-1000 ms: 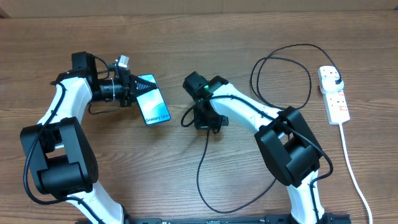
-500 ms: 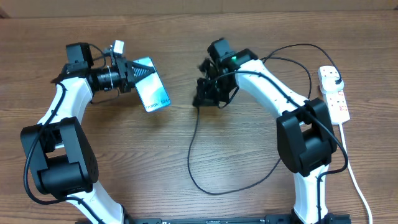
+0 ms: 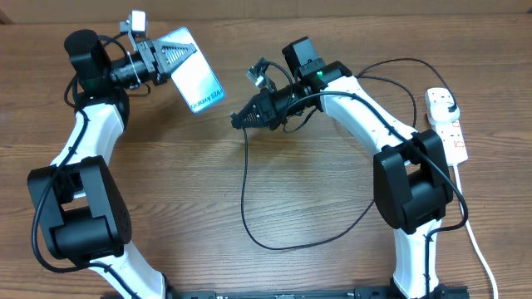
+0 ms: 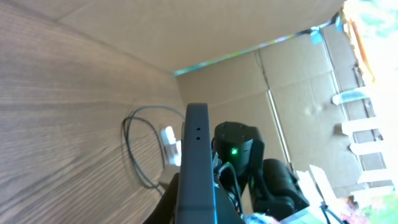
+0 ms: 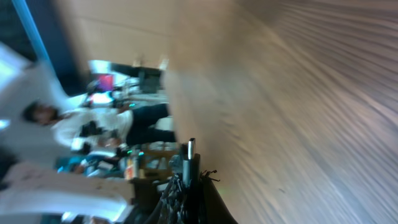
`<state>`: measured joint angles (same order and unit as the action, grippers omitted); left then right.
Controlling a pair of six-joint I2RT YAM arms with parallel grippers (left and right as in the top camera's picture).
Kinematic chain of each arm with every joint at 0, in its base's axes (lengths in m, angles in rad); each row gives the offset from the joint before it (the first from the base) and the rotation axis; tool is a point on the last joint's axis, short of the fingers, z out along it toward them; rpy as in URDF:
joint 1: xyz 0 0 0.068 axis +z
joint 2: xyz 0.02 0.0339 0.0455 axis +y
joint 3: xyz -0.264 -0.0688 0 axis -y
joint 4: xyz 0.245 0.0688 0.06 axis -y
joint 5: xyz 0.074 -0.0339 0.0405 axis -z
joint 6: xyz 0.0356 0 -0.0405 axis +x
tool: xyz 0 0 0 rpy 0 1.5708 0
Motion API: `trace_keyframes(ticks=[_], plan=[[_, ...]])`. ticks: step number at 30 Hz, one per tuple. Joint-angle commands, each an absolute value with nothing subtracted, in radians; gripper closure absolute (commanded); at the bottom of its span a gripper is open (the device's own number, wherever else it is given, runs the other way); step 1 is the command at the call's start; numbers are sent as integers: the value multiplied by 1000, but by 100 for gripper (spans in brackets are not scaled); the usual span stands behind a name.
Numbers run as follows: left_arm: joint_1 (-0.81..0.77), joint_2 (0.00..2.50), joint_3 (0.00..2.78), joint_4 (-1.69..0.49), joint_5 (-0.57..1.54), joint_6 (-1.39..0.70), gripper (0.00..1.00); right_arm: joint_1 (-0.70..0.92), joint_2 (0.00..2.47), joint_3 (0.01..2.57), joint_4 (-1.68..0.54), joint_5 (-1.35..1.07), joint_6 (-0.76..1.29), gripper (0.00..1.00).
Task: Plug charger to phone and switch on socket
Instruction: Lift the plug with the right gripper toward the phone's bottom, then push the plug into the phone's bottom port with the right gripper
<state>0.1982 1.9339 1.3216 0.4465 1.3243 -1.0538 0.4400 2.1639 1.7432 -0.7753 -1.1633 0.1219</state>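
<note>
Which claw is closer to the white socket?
Right. The right claw, holding the charger, is mid-table, left of the socket; the left claw, gripping the phone, is farther left.

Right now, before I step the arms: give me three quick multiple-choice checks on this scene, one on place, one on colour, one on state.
1. In the overhead view, the socket lies:
A. between the two arms
B. at the far left
C. at the far right

2. The phone has a screen that is:
A. light cyan-blue
B. red
C. black

3. The phone is:
A. lying flat
B. held up by the shut left gripper
C. turned screen-down

Answers:
1 C: the white strip sits by the right edge of the overhead view.
2 A: the lit face glows pale cyan-blue.
3 B: the gripper clamps one end of it, and the left wrist view shows it edge-on in the air.
</note>
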Motion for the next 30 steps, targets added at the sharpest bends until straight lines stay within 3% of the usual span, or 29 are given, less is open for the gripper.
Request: trace_keyframes(ticks=[1, 8, 19, 30], plan=[[196, 1915, 1334, 561, 1324, -1274, 96, 436, 2167, 1769, -728, -1361, 100, 96], [196, 1915, 1334, 677, 1274, -1425, 96, 436, 2167, 1769, -647, -1553, 133, 96], [196, 1915, 1334, 875, 1240, -1588, 96, 436, 2167, 1769, -405, -1559, 426, 96], [195, 1915, 1334, 881, 1201, -1594, 96, 436, 2167, 1769, -118, -1519, 694, 96]])
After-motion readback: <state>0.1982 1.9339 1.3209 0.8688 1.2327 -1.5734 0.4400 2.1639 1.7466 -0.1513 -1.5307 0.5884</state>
